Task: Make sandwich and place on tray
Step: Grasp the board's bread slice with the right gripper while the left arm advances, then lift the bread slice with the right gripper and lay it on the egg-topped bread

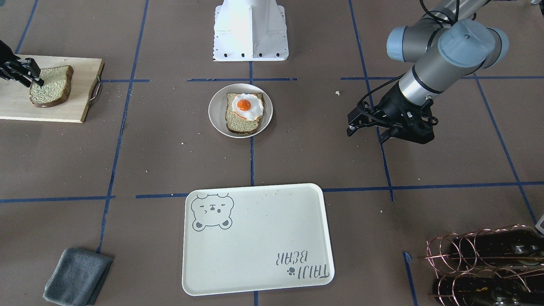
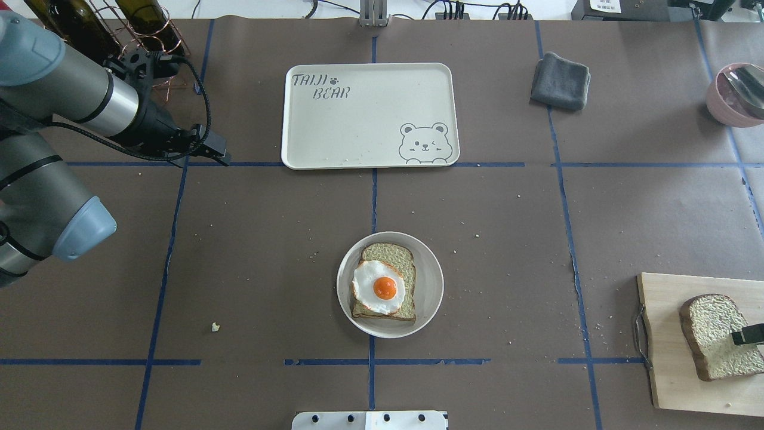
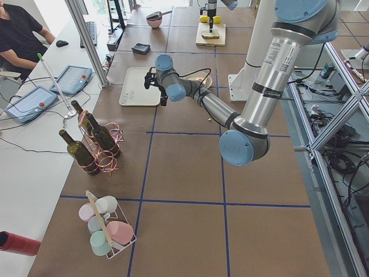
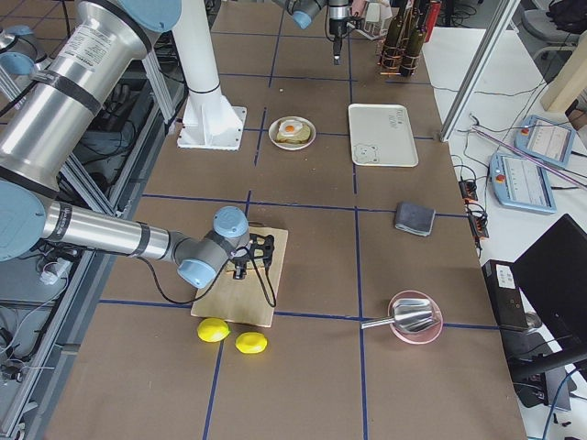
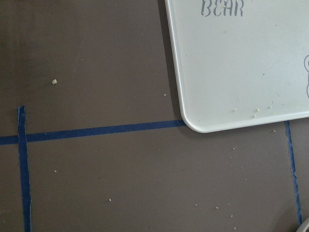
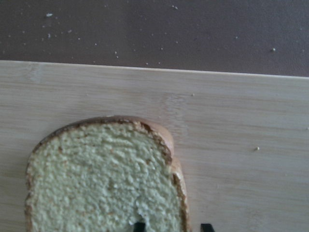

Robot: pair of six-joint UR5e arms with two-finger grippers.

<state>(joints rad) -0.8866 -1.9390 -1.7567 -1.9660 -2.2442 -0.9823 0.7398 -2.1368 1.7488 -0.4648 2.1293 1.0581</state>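
One bread slice [image 1: 242,121] lies on a round off-white plate [image 1: 216,123] at mid-table, with the fried egg [image 1: 246,106] on top; the overhead view shows the same slice [image 2: 397,257] and egg [image 2: 379,286]. The second slice [image 1: 51,87] lies on the wooden cutting board [image 1: 17,106]. My right gripper [image 1: 37,80] is at that slice's edge. In its wrist view the fingertips [image 6: 140,226] straddle the crust, not yet closed on the slice [image 6: 101,179]. The cream bear tray [image 1: 255,238] holds nothing. My left gripper [image 1: 367,134] hovers open and empty beside the tray's corner [image 5: 193,123].
A grey cloth [image 1: 76,276] lies beside the tray. A copper rack of wine bottles [image 1: 484,267] stands near my left arm. A pink bowl [image 2: 734,95] sits at the far right. Two lemons [image 4: 215,330] lie by the board. The robot base [image 1: 250,29] is behind the plate.
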